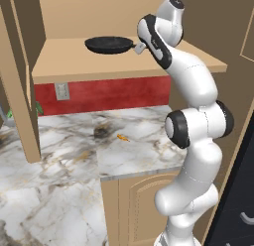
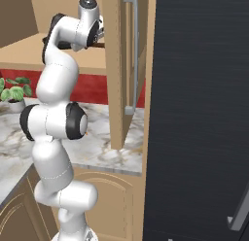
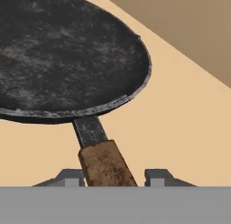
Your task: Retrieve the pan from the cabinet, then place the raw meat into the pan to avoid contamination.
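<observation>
Inside the cabinet (image 1: 124, 61), the empty pan (image 1: 109, 44) rests; fingers (image 3: 72, 177) flank its handle (image 3: 106, 163), contact unclear.

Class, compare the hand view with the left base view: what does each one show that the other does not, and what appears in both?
Hand view alone: the brown handle up close, lying between the two finger tips of the gripper, with a gap showing on the right side.

Left base view alone: the marble counter, the red wall strip with an outlet, and the white arm.

Both: the black pan resting on the cabinet shelf.
</observation>
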